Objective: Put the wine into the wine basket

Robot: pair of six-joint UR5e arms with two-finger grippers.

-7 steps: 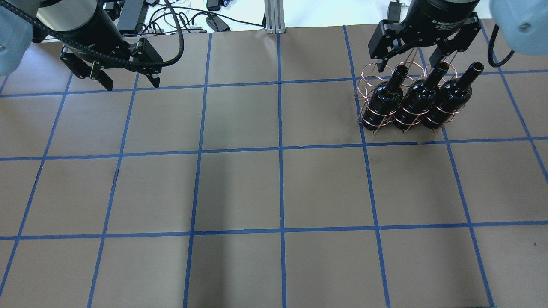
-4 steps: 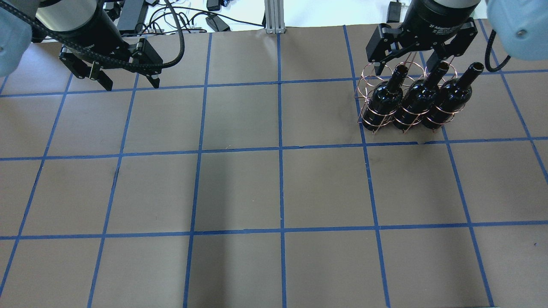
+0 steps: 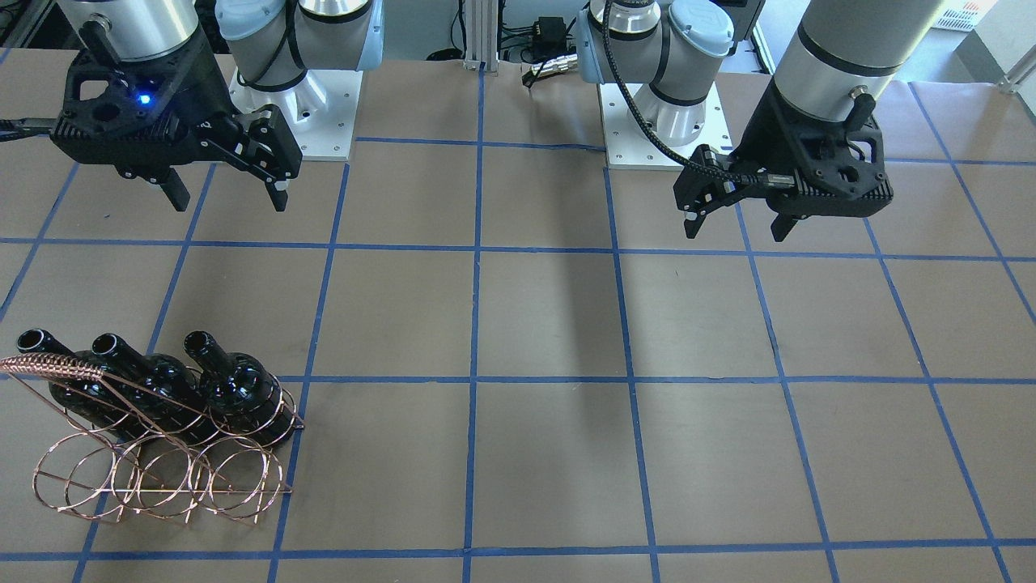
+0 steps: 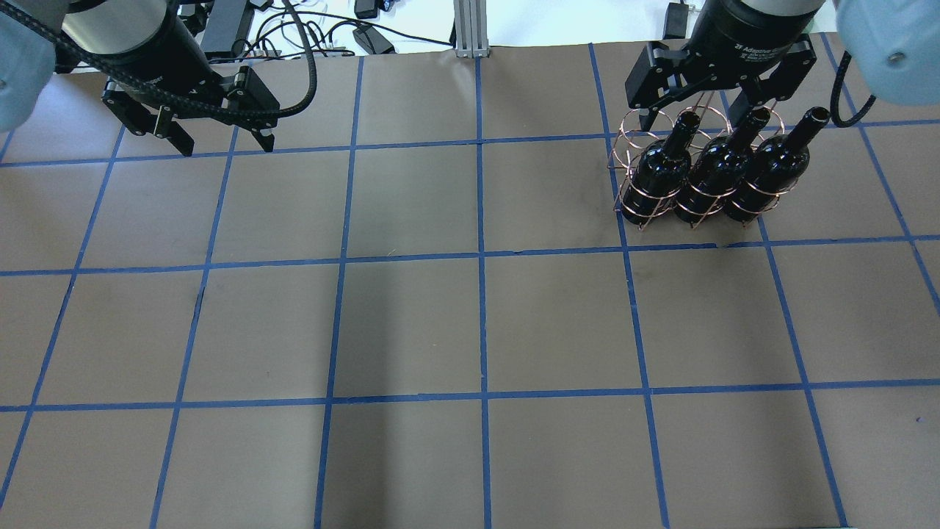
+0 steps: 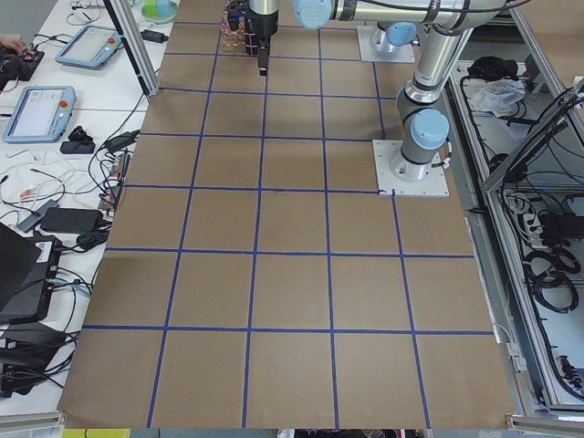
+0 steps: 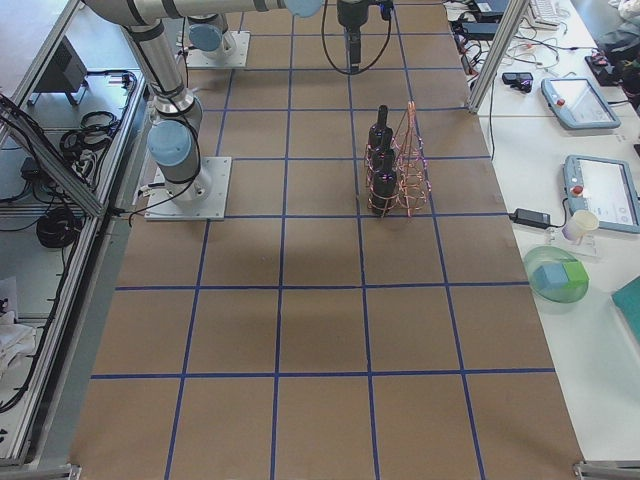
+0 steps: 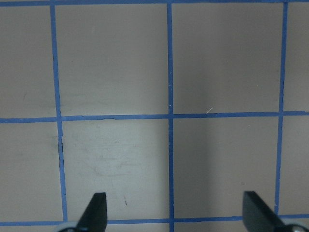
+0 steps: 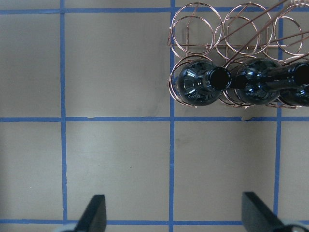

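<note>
Three glossy black wine bottles [image 4: 661,170] [image 4: 716,175] [image 4: 771,170] stand upright side by side in the rose-gold wire wine basket [image 4: 631,139] at the table's right rear. They fill the row nearer the robot. The basket's far row of rings [image 3: 162,478] is empty. The right wrist view shows the bottle mouths [image 8: 218,78] and the rings [image 8: 195,29] at its top right. My right gripper [image 4: 701,110] is open and empty, raised over the table just robot-side of the basket. My left gripper [image 4: 225,143] is open and empty over bare table on my left, at the right in the front view [image 3: 735,233].
The brown table [image 4: 411,323] carries a blue tape grid. The two arm bases [image 3: 283,121] [image 3: 664,121] stand at the robot's edge. Cables [image 4: 352,33] and an aluminium post [image 4: 468,29] lie past the far edge. Side desks hold tablets [image 6: 575,100].
My right gripper has drifted slightly down, staying open. The bottles, basket and left arm have not moved.
</note>
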